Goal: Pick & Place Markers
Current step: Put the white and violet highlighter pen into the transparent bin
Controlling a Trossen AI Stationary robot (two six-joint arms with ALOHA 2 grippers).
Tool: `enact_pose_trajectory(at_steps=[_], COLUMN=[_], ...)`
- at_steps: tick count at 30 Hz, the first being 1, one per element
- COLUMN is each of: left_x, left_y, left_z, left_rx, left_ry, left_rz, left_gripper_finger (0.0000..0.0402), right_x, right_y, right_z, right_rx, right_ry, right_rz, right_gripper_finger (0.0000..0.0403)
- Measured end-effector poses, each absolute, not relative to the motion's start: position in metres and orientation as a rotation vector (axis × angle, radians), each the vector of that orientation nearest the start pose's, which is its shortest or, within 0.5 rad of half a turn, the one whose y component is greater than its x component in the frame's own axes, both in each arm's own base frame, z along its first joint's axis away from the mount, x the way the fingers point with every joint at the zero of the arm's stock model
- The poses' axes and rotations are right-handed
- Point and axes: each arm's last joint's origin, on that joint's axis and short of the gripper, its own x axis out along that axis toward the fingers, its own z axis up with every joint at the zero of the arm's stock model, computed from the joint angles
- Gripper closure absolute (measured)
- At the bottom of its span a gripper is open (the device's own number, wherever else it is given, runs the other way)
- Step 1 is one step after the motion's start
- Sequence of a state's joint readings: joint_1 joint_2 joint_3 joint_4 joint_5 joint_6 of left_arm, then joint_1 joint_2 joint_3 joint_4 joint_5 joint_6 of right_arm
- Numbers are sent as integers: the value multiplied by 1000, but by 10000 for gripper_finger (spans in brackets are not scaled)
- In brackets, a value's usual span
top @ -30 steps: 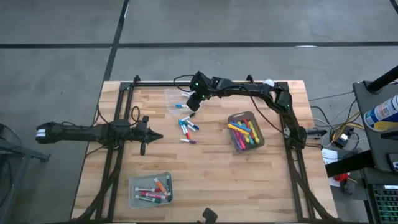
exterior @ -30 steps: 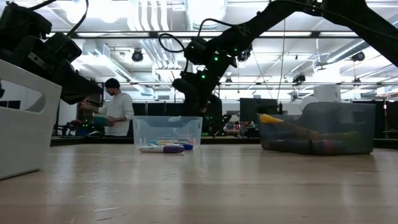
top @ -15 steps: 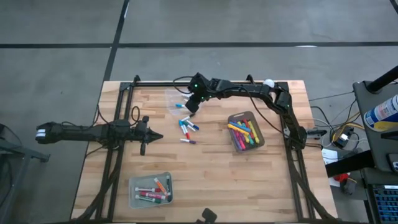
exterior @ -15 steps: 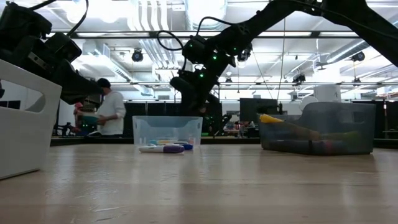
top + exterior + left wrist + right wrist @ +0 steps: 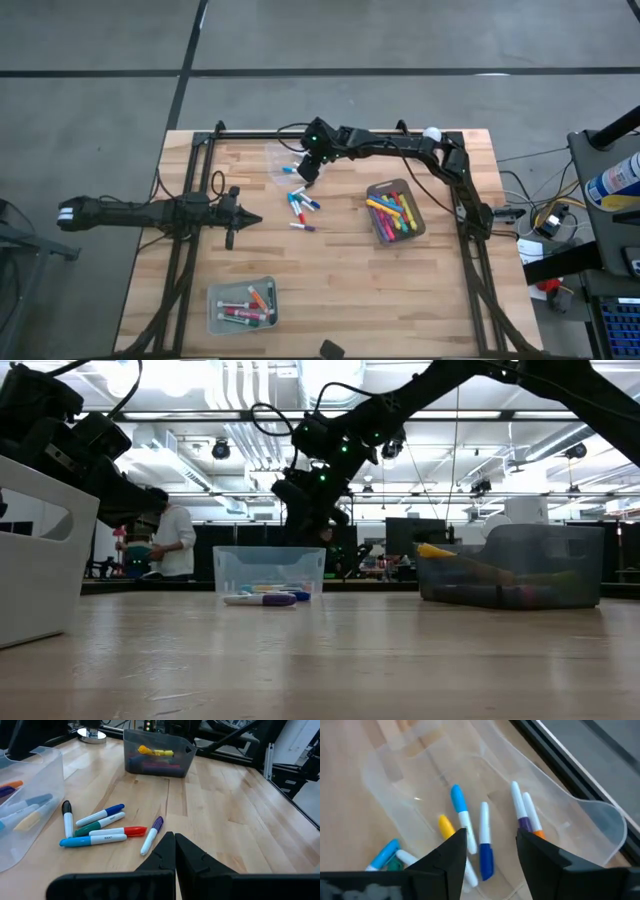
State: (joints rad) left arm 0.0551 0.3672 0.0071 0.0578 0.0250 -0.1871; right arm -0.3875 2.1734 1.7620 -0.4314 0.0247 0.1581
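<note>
Several markers (image 5: 300,205) lie loose on the wooden table, also seen in the left wrist view as a marker cluster (image 5: 100,827). A clear bin (image 5: 279,160) at the far middle holds more markers (image 5: 485,840), lying flat on its floor. My right gripper (image 5: 491,837) hangs open just above this bin's near end (image 5: 305,172), with nothing between its fingers. My left gripper (image 5: 250,219) waits shut, low over the table's left half, pointing at the loose markers (image 5: 174,837).
A grey bin (image 5: 385,186) with yellow, red and pink markers stands right of the loose ones. Another bin (image 5: 213,310) with a few markers sits near the front edge. A black frame runs along the table's sides. A person stands far behind the table (image 5: 165,540).
My right gripper has stayed above the clear bin, and its fingers have spread apart. The person in the room behind has walked leftward in the low view.
</note>
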Motion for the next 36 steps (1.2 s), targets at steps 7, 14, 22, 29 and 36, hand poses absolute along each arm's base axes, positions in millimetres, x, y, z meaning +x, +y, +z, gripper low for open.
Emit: enact_pose_trajectory(at_steps=[7, 14, 22, 29, 36], left_x=[116, 116, 116, 116, 116], left_y=[6, 6, 6, 6, 6], left_z=[139, 139, 139, 139, 139], left_rx=[-198, -198, -198, -198, -198], left_ry=[298, 298, 299, 299, 298], left_rz=[58, 58, 58, 58, 58], left_gripper_finger=[401, 401, 401, 401, 401], right_x=[459, 469, 473, 476, 471], right_y=[-152, -110, -66, -40, -32], right_z=[224, 223, 220, 220, 209], right_rx=[227, 122, 25, -33, -29], right_ry=[779, 821, 886, 888, 946], right_rz=[-368, -252, -133, -64, -52], right_gripper_finger=[241, 252, 264, 273, 274])
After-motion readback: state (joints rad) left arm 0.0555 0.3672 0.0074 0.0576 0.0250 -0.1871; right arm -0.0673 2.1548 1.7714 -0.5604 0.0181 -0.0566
